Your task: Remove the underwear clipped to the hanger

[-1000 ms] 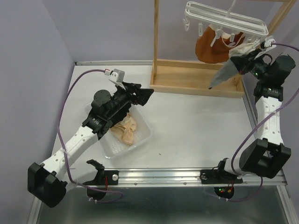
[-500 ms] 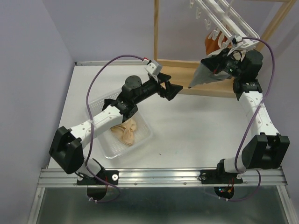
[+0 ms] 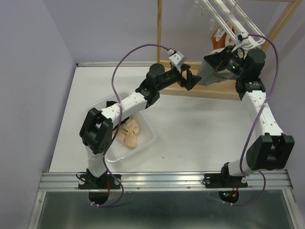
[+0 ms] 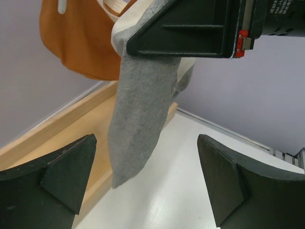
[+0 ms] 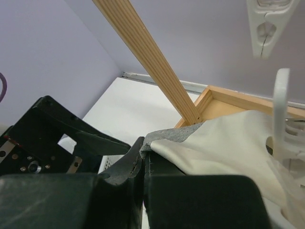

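My right tool [image 3: 215,64] is closed tight on the grey underwear [image 4: 138,119], which dangles limp over the wooden stand [image 3: 219,89]. My left tool [image 3: 190,79] faces it, spread wide, holding nothing. The rust-orange underwear [image 4: 78,43] hangs under the hanger [image 3: 224,14] behind.

A grey cloth [image 4: 138,109] hangs clamped in the right pincer [image 4: 157,38], ahead of the left pincer's [image 4: 145,179] wide-spread fingers [image 4: 62,176]. An orange garment [image 4: 76,43] hangs behind, above a wooden base [image 4: 57,129] on the desk [image 4: 190,167].
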`<state>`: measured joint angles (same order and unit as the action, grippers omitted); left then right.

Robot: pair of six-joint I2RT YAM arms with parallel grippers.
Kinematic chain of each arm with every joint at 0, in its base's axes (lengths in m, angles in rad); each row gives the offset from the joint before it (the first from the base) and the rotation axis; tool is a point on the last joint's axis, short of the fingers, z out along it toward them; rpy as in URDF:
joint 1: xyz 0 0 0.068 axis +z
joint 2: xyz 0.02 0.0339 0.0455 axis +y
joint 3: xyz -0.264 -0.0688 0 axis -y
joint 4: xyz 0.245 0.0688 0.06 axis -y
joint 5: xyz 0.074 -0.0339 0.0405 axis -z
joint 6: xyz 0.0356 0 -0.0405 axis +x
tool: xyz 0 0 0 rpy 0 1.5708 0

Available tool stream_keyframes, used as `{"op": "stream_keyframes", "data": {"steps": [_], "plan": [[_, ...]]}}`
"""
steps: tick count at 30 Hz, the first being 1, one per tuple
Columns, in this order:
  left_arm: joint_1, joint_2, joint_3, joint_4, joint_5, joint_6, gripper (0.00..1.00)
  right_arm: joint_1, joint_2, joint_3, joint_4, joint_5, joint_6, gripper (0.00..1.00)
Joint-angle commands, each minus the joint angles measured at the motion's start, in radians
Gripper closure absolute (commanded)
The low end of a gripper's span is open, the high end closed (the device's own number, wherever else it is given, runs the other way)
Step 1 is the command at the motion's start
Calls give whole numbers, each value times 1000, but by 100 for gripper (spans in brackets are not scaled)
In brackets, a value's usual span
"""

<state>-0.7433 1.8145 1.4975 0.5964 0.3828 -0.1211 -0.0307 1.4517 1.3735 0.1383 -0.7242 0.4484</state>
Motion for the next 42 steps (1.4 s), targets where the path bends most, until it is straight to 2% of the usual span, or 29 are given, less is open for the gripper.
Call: {"op": "stream_keyframes", "data": {"steps": [1,9,10,12,13,14,15,16,18,21,23,24,25,27,28,33,38,42], "plan": [[-30,72,139,74,36,32,1,11,-4,72,35,23,32,99],[-60,238,340,75,-30,23,7,14,-22,47,35,20,47,99],[-61,261,352,75,-39,12,16,14,-22,42,34,19,46,99],[-62,287,385,77,-61,0,24,14,-25,38,35,19,44,99],[-61,293,394,77,-65,-8,31,14,-27,35,34,17,44,99],[-62,299,402,77,-76,-11,50,14,-28,32,34,14,46,99],[-62,308,414,78,-81,-14,62,14,-31,30,35,16,44,99],[-62,312,417,77,-91,-17,85,14,-33,27,35,14,44,99],[-62,309,418,77,-116,-25,100,14,-39,24,32,14,30,99],[-62,295,405,79,-142,-35,100,14,-57,13,26,16,7,97],[-62,278,385,80,-159,-40,100,14,-79,6,14,26,-14,90],[-61,261,360,83,-177,-48,100,14,-88,4,-15,34,-51,82],[-61,252,345,88,-188,-51,100,14,-100,4,-38,48,-75,60],[-56,220,293,106,-209,-64,100,12,-149,1,-121,97,-172,41],[-54,207,273,115,-213,-71,100,11,-169,-4,-135,114,-206,38],[-45,158,181,155,-216,-86,100,-11,-325,-79,-296,198,-355,34],[-41,146,155,164,-203,-94,100,-47,-431,-123,-382,275,-399,34],[-34,141,147,163,-194,-98,100,-130,-494,-128,-402,348,-390,35]]}}
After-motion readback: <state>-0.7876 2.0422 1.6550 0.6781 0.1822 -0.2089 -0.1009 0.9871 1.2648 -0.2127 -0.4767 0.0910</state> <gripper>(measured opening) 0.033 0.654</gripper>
